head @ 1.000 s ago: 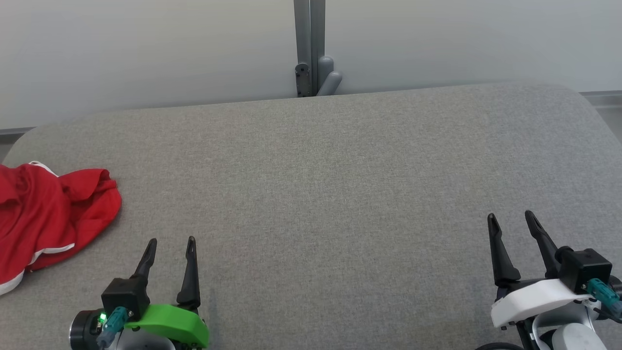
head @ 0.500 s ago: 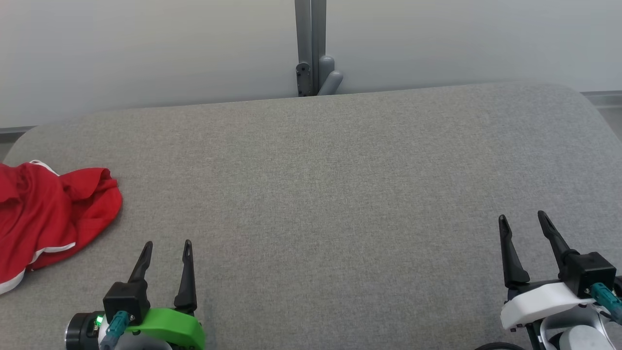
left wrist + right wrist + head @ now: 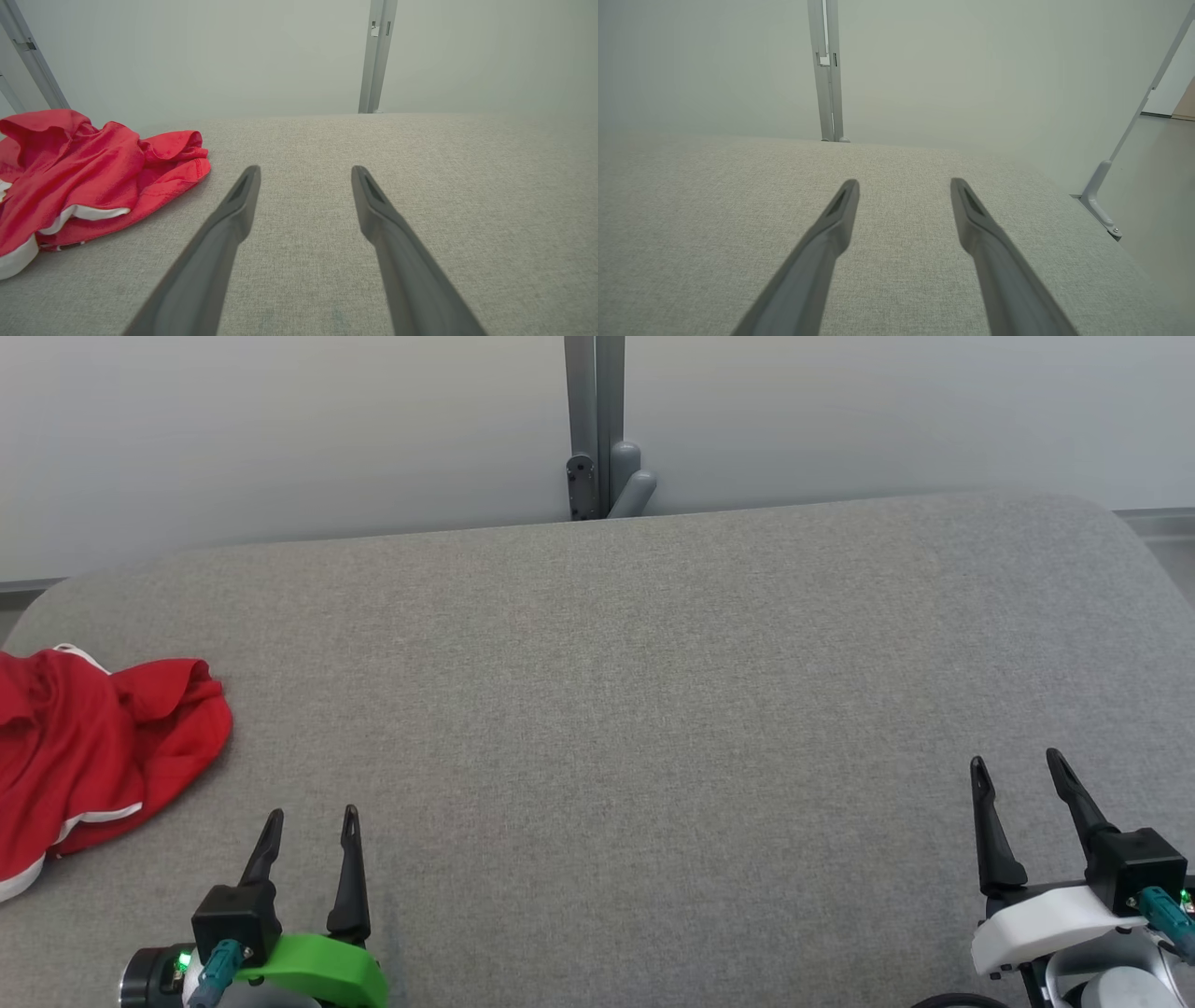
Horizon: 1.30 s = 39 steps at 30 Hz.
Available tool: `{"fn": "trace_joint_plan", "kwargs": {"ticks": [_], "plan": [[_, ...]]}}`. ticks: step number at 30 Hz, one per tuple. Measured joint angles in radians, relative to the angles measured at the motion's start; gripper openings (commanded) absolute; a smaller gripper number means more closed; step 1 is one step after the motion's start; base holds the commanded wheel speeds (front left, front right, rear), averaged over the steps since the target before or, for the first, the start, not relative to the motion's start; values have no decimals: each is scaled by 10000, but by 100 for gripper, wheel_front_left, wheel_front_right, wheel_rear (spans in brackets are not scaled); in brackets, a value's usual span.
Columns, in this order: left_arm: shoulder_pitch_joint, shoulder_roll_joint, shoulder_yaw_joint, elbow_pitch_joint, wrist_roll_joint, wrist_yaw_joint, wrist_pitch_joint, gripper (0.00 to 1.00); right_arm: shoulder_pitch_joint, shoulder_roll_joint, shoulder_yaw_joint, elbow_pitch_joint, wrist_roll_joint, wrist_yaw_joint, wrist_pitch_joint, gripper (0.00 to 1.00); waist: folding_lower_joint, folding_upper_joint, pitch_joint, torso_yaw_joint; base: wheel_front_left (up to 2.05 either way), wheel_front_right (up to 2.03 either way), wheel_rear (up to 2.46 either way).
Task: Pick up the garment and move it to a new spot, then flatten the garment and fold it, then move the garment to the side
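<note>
Garment [image 3: 103,747], red with white trim, crumpled at far left edge of tabletop [image 3: 607,691], untouched. Near it, to the right, left claw [image 3: 312,814], fingers apart, empty. Far right, right claw [image 3: 1016,759], likewise spread and empty. Step in hand, seemingly: first pickup, not yet begun. Next: swing left claw leftward onto cloth, pinch a raised fold.

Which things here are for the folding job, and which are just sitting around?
For the job:
- garment, red, crumpled on the left
- left claw, open
- right claw, open
- table, grey, to fold on

Just there:
- post, behind the table
- wall, pale
</note>
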Motion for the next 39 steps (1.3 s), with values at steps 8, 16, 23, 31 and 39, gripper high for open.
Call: {"fn": "trace_joint_plan", "kwargs": {"ticks": [8,16,23,31,39], "plan": [[-9,-86,86,94,-8,-88,0,100,0,29,-86,109,151,0,0,100,0,0,-15,-39,0,0,0],[-11,-111,127,144,71,-132,0,100,0,65,-121,146,205,0,0,100,0,0,-17,-48,0,0,0],[-16,-127,140,169,142,-173,0,100,0,92,-115,148,290,0,0,100,0,0,-20,-11,0,0,0],[-178,-151,-2,209,165,-207,0,100,146,184,59,125,351,0,-2,100,0,0,-32,707,0,0,0],[-36,-148,213,242,165,-174,2,100,144,265,372,186,364,2,-2,100,0,0,-68,2175,0,0,0]]}}
